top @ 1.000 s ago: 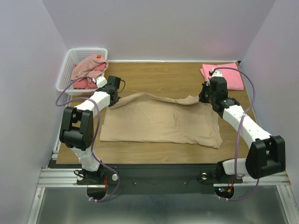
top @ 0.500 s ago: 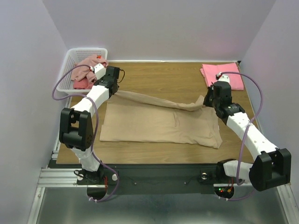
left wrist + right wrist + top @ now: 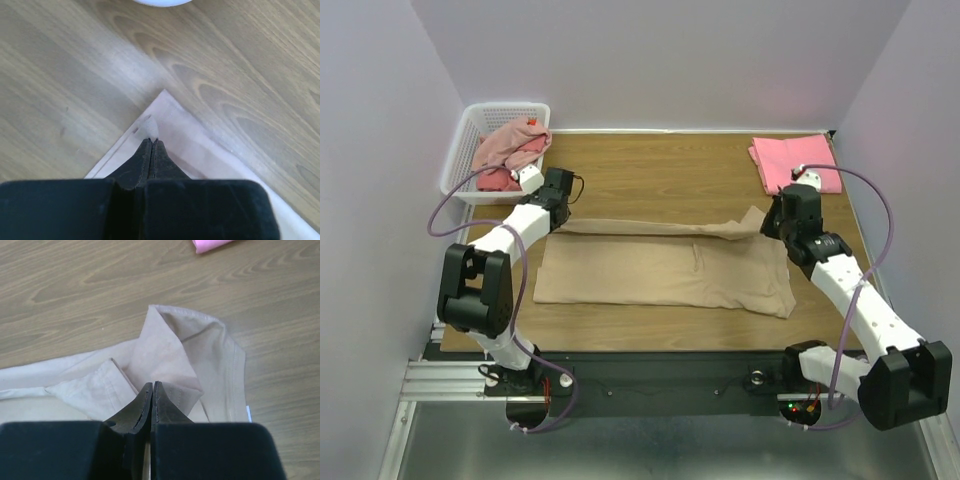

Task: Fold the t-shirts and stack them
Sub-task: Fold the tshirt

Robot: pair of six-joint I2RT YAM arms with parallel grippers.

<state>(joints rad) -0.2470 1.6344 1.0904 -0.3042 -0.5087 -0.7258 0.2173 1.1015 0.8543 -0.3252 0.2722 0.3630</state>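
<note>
Beige t-shirt (image 3: 660, 275) lies spread across the middle of the wooden bench (image 3: 660, 170), its long side running left to right. Its far edge is doubled over into a narrow band that runs from one set of jaws to the other and rests on the rest of the cloth.

The left jaws are clenched on the far left corner of that band. In the left wrist view the two black fingertips (image 3: 142, 160) meet with a small pinch of cloth between them, low over the wood, and the corner comes to a point just beyond them.

The right jaws are likewise clenched on the shirt, at the far right end of the band. In the right wrist view the tips press together on a loose fold. A stitched hem curves round to their right, and creased cloth trails away to the left.

The salmon-pink t-shirt (image 3: 795, 163) lies folded flat at the far right corner of the bench, apart from the beige one. A white lattice basket (image 3: 460, 150) stands at the far left corner. It holds a crumpled dusty-pink t-shirt (image 3: 510, 143), with a red t-shirt (image 3: 500, 181) showing at its near side.
</note>
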